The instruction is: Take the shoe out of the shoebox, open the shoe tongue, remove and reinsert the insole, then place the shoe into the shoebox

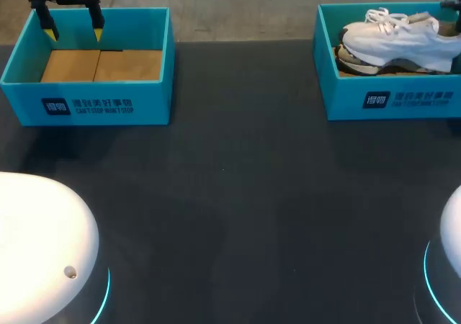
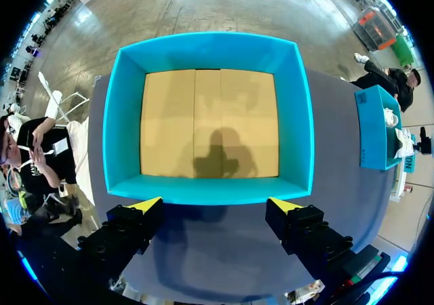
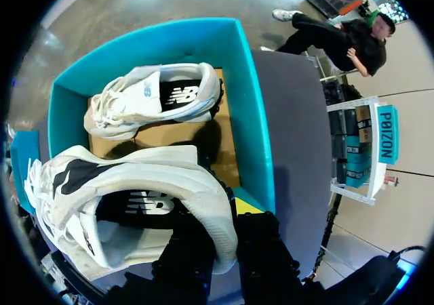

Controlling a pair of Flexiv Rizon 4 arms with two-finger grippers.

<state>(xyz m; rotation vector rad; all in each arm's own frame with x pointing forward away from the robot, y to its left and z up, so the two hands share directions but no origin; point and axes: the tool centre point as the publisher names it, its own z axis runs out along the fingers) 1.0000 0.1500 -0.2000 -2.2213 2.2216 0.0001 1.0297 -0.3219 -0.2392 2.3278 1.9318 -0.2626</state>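
A white shoe (image 1: 403, 39) rides tilted over the teal shoebox (image 1: 403, 101) at the back right. My right gripper (image 3: 227, 247) is shut on that shoe's (image 3: 135, 176) heel collar, one finger inside the opening and one outside. A second white shoe (image 3: 156, 98) stands upright on the box's cardboard floor, ahead of the gripper; in the head view this second shoe (image 1: 356, 61) shows beneath the held one. My left gripper (image 1: 73, 32) hangs open over the other box, nothing between its fingers (image 2: 146, 205).
An empty teal box (image 1: 86, 108) with a brown cardboard floor stands at the back left; the left wrist view looks straight down into this box (image 2: 122, 129). Dark tabletop (image 1: 238, 194) spans the space between both boxes and the front edge.
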